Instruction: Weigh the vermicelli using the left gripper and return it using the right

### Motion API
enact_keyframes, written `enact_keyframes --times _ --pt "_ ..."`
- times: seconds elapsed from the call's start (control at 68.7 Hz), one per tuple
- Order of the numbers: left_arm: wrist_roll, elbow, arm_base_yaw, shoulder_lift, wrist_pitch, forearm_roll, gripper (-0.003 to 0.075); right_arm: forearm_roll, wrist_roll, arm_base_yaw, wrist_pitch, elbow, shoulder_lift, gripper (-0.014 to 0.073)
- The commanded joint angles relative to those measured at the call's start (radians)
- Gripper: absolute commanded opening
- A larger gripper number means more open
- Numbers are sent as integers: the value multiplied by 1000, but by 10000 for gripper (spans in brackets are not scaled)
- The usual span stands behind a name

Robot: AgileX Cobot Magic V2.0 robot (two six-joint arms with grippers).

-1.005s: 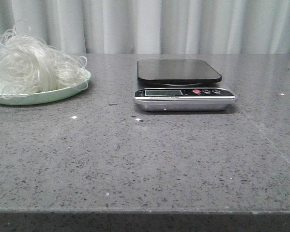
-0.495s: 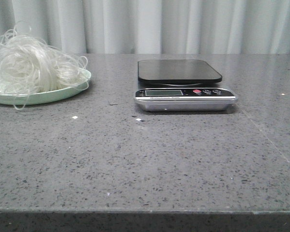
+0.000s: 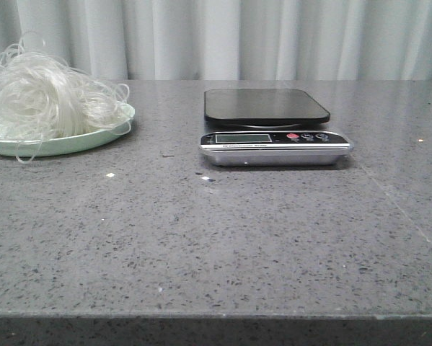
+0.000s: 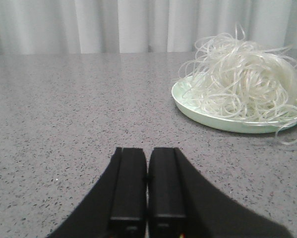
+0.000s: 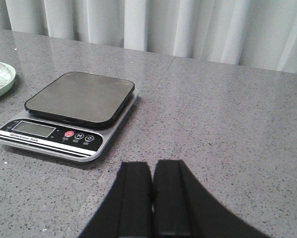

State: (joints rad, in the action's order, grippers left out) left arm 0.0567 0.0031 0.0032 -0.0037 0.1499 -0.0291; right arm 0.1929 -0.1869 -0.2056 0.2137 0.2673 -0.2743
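The vermicelli (image 3: 46, 94) is a fluffy white tangle heaped on a pale green plate (image 3: 93, 136) at the table's far left; it also shows in the left wrist view (image 4: 245, 79) on the plate (image 4: 188, 101). The kitchen scale (image 3: 273, 126) stands at the middle back with a bare black platform (image 3: 266, 104); the right wrist view shows it too (image 5: 71, 114). My left gripper (image 4: 147, 151) is shut and empty, low over the table, short of the plate. My right gripper (image 5: 152, 166) is shut and empty, beside the scale. Neither gripper shows in the front view.
A grey speckled stone table (image 3: 223, 238) with small white crumbs (image 3: 110, 175) near its middle left. A pale curtain (image 3: 273, 36) hangs behind the far edge. The table's front edge (image 3: 216, 316) runs across the bottom of the front view.
A few loose vermicelli strands at the plate's front edge have shifted slightly. The scale and plate have stayed put.
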Motion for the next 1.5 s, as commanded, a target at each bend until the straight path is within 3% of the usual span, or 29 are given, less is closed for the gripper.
enact_keyframes --times 0.0,0.844,1.281,1.485 --pt "-6 7 -1 -20 -72 -11 136 3 -8 5 -86 28 -6 151" --pt "-6 7 -1 -20 -72 -11 136 -22 -8 7 -93 16 -5 151" --pt "-6 7 -1 -20 -72 -11 136 -39 50 209 -141 -130 181 151" --pt "-6 7 -1 -20 -72 -11 136 -37 67 223 -214 -284 296 151"
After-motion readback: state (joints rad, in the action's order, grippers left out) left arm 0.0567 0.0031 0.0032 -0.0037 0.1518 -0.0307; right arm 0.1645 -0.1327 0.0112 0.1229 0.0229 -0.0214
